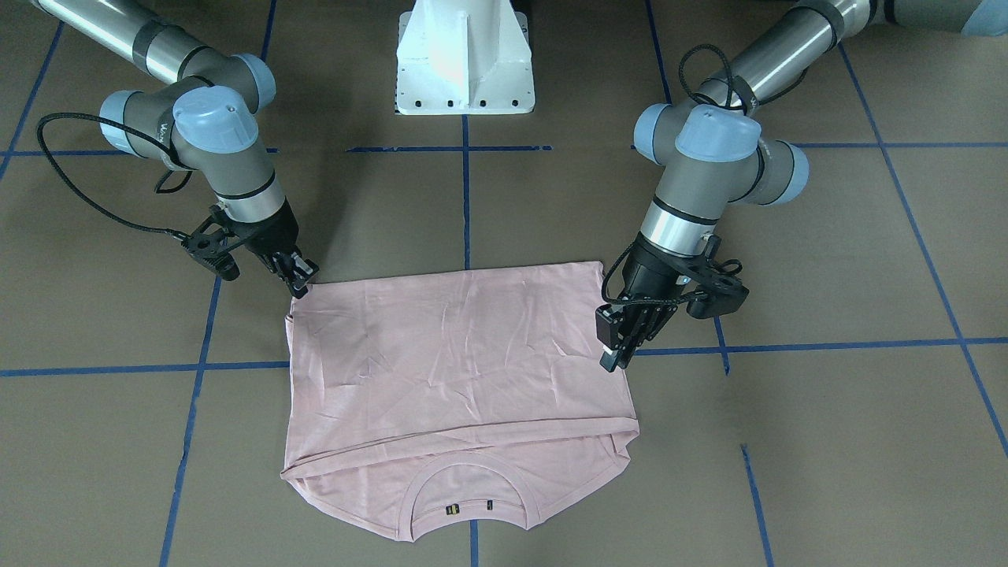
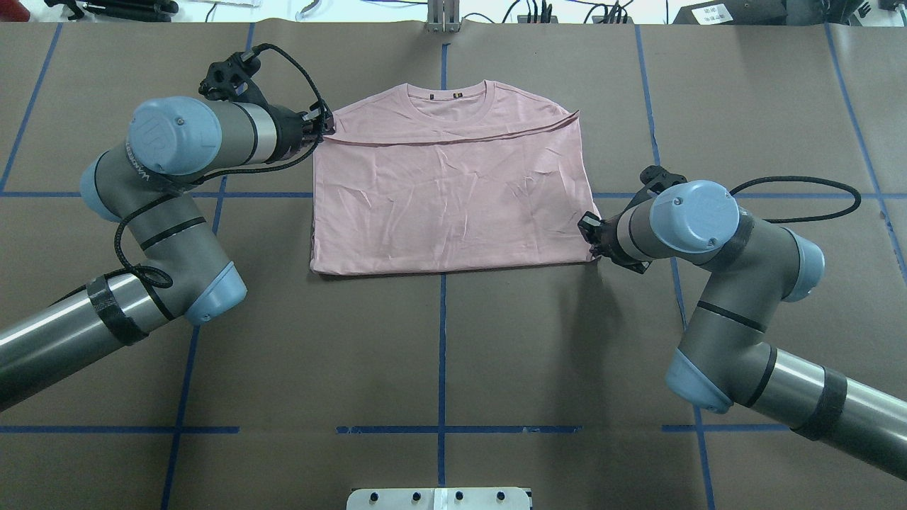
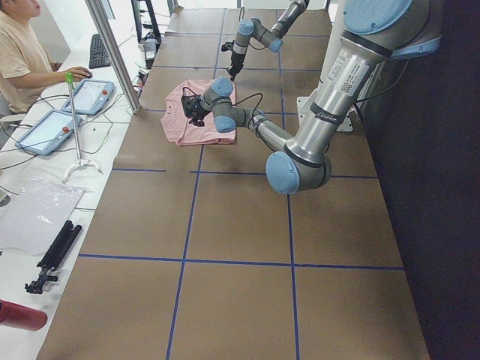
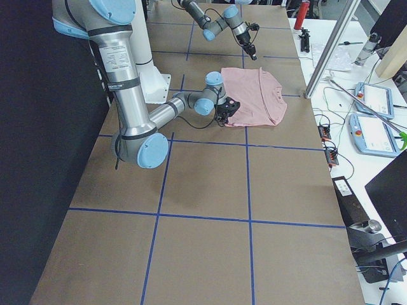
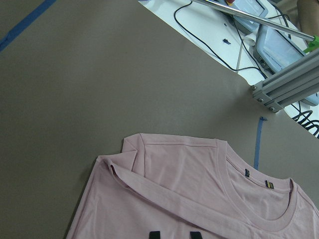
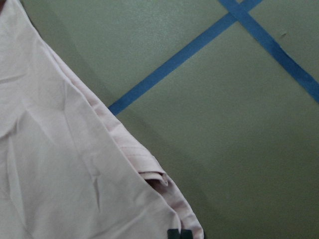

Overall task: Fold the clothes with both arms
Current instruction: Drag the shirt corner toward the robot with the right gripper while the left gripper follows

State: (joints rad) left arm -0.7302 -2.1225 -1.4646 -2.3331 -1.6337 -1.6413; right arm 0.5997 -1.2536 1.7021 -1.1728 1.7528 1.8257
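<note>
The pink T-shirt (image 1: 465,354) lies folded on the brown surface (image 1: 787,441), neckline nearest. The right tool (image 1: 302,285) pinches its far corner, tips together. The left tool (image 1: 616,361) hovers over the opposite edge, fingers apart.

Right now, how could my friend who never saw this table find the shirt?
Start at the big brown table crossed by blue tape lines and look between the left arm and right arm. The T-shirt lies flat there, folded, its round neckline showing. It is the only soft pink thing there.
</note>
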